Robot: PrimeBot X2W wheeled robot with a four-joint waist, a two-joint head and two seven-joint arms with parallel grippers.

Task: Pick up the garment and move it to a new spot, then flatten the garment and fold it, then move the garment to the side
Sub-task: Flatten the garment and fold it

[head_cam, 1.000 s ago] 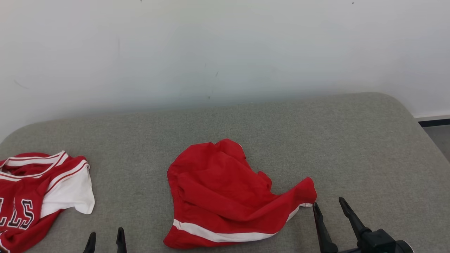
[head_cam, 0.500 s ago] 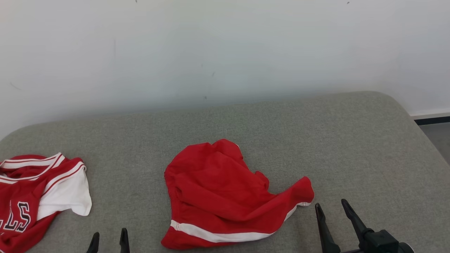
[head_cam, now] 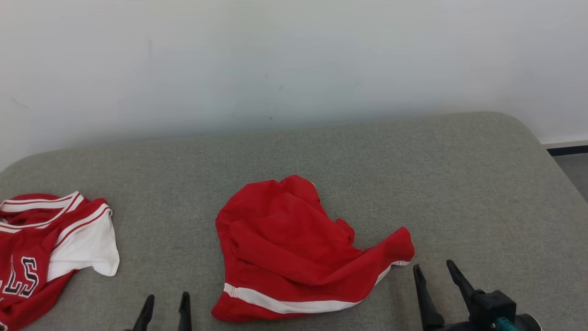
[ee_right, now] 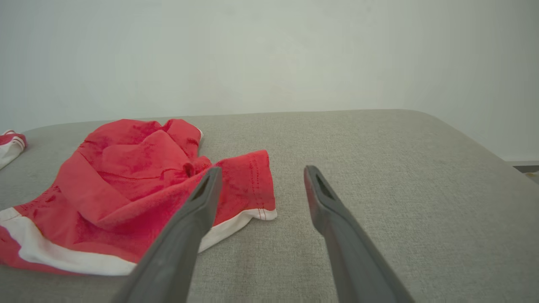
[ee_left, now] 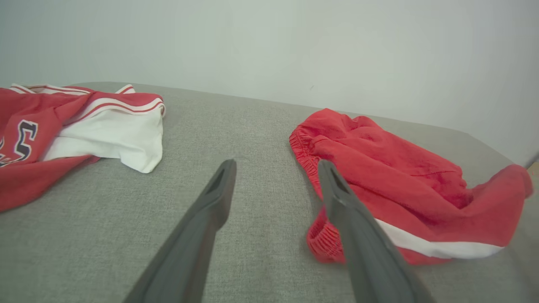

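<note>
- The shorts (head_cam: 294, 248) lie crumpled near the middle of the table (head_cam: 459, 184), toward its near edge.
- They are red, with a white stripe running along the near side.
- The gathered waistband faces left. One leg stretches out to the right and ends in a white-trimmed hem.
- The left claw (head_cam: 167, 295) is spread wide and holds nothing. It sits at the bottom of the head view, over bare grey fabric, left of the waistband end of the shorts.
- In the left wrist view, this claw's right finger (ee_left: 337, 198) crosses in front of the waistband. Whether it touches the cloth cannot be told.
- The right claw (head_cam: 432, 265) is also spread wide and empty. It sits just right of the stretched leg and a little nearer the robot.
- In the head view, its left fingertip stands very near the white hem corner.
- In the right wrist view, that finger (ee_right: 198, 210) overlaps the hem, while the right finger is over bare table. Contact cannot be told here either.
- A jersey (head_cam: 46, 243), red and white with dark letters, lies bunched at the table's left end, well apart from the shorts.
- A pale wall (head_cam: 294, 59) rises behind the table.
- A strip of grey floor (head_cam: 572, 168) shows past the table's right end.
</note>
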